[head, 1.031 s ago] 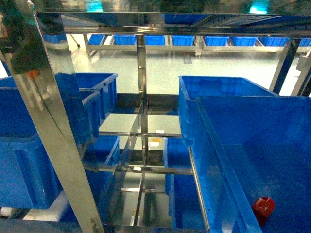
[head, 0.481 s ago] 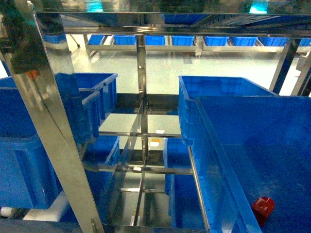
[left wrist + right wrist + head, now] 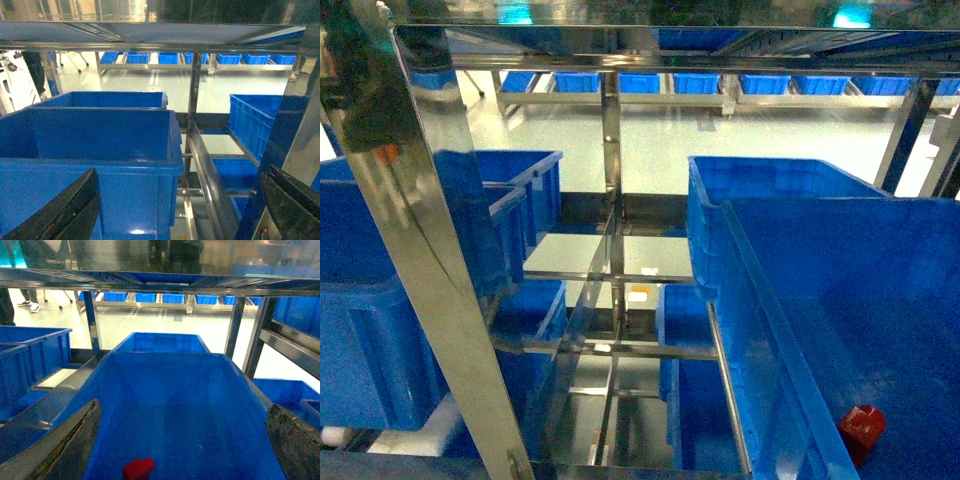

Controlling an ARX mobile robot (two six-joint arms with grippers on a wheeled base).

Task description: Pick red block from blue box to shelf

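Red block [image 3: 861, 426] lies on the floor of the blue box [image 3: 790, 330], near its front left corner in the head view; in the right wrist view the block [image 3: 138, 468] sits low centre on the box floor [image 3: 200, 405], untouched; right gripper [image 3: 185, 450] hangs above the box, jaws spread wide, a finger at each lower corner, block between them but lower and apart; left gripper [image 3: 180, 210] wide too, empty, facing a dark blue crate [image 3: 90, 150]; steel shelf [image 3: 440, 270] uprights and rails frame everything; more crates [image 3: 620, 82] line the far wall
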